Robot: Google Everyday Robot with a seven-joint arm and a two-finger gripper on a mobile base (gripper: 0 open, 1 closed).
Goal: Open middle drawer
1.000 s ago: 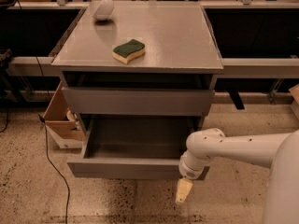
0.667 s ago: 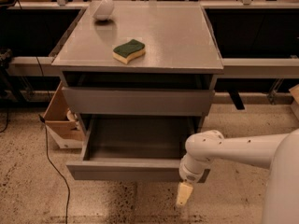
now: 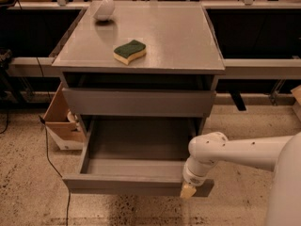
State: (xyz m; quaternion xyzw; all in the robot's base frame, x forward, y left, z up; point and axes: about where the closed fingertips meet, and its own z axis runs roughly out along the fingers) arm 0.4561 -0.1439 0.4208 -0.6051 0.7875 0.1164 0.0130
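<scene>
Pincer [image 3: 188, 190], grip unclear, at right front of the pulled-out middle drawer [image 3: 123, 184], grey inside in view.

We see the middle drawer [image 3: 136, 142] matt grey and smooth, the cabinet top [image 3: 160, 36] faintly glossy, the sponge [image 3: 130, 52] rough green, and, at 5 o'clock, the gripper [image 3: 188, 190] matt tan under a smooth white arm [image 3: 244, 152].

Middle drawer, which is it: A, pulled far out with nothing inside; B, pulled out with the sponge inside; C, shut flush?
A: the middle drawer stands pulled far out, its grey inside bare; the gripper is at its front's right end, and the sponge lies on the cabinet top.
</scene>
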